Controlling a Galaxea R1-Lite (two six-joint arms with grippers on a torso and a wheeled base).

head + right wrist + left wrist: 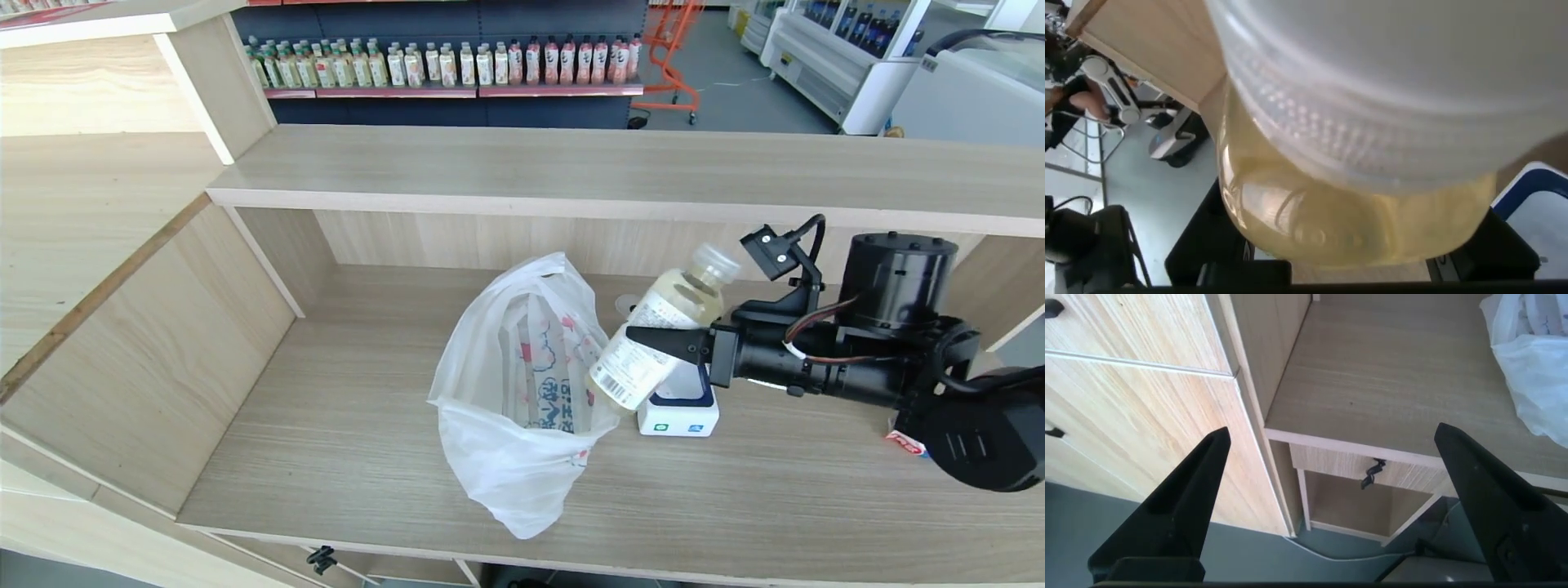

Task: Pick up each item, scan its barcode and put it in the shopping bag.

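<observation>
Right gripper is clamped on the bottle of pale yellow drink - bottle tilted, cap up and away, its base hanging over the near rim of the white shopping bag and just beside the small white scanner on the wooden counter. A printed pattern shows inside the bag. Left gripper has fingers spread wide, holding nothing - it is off the counter's front edge, high by the cabinet.
</observation>
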